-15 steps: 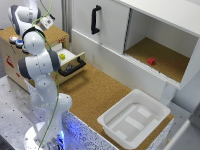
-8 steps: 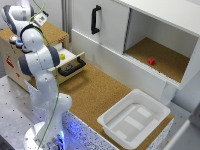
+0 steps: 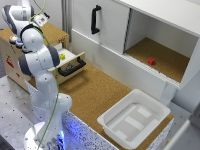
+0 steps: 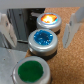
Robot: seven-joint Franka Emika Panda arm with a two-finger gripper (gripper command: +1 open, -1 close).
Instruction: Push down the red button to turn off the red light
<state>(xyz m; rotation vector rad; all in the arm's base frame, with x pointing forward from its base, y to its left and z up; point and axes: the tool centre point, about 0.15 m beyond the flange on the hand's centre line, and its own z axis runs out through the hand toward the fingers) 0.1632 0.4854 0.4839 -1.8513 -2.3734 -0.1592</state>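
Observation:
The wrist view looks down on three round buttons in a row. The red button (image 4: 48,20) has a glowing red-orange cap in a silvery ring. Beside it is a blue button (image 4: 43,38), then a green button (image 4: 31,70). My gripper (image 4: 39,30) hangs open over the red and blue buttons, with one finger (image 4: 5,31) on each side of the row and nothing between them. In the exterior view the arm (image 3: 35,42) reaches over the wooden box (image 3: 56,33) at the exterior view's left. It hides the fingertips and the red button there.
An open drawer (image 3: 73,65) in the wooden box holds a small yellow thing (image 3: 62,56). A white cabinet with a black handle (image 3: 95,19) has an open compartment holding a red cube (image 3: 151,61). A white bin (image 3: 134,118) stands on the cork tabletop.
The arm's upper part has shifted slightly toward the exterior view's left over the wooden box. Nothing else has moved.

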